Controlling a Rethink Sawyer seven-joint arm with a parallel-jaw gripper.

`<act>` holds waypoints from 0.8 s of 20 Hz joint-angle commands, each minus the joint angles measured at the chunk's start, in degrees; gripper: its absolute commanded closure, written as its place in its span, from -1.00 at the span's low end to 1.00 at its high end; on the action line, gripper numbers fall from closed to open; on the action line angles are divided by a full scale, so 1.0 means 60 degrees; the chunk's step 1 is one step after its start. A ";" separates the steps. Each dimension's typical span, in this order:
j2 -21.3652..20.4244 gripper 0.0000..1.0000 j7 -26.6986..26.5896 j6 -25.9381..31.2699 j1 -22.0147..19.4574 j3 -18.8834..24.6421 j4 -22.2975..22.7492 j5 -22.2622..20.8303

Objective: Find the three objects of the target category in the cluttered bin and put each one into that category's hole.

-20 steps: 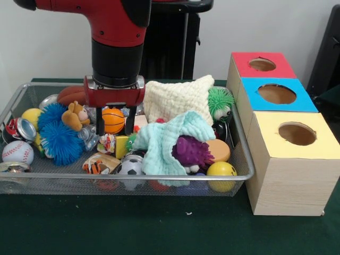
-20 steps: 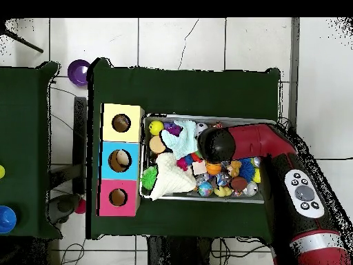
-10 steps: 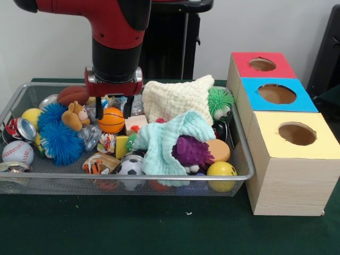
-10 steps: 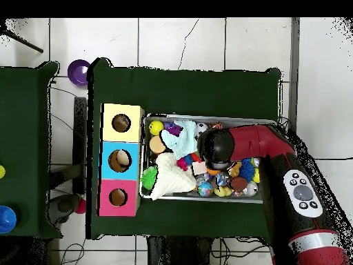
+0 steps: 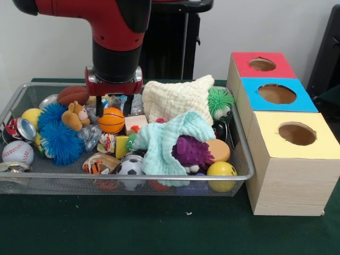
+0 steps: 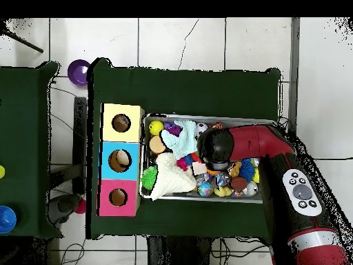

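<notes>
Your arm (image 5: 114,21) has a glossy red shell, rounded like a bent tube, with a black patch at its upper edge. Below the red comes a plain black cylinder as the wrist (image 5: 117,66). Under that you see a red band with a thin silver rim along its top and small silver fittings at its two ends. The end effector (image 5: 113,109) has two thin black fingers (image 5: 99,106) hanging from the band. From overhead, your arm (image 6: 276,159) is red with a black rounded cap; further back sits a grey oval panel (image 6: 301,190) with dark round buttons, then a silver ring (image 6: 314,238) around the red shell.
</notes>
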 commanded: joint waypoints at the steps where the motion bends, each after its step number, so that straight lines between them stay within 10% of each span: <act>1: 0.0804 -1.00 -0.0169 -0.1382 0.0003 0.0093 -0.0484 -0.0576; 16: 0.1201 -1.00 -0.0843 -0.1405 0.0153 -0.0344 -0.0719 -0.0953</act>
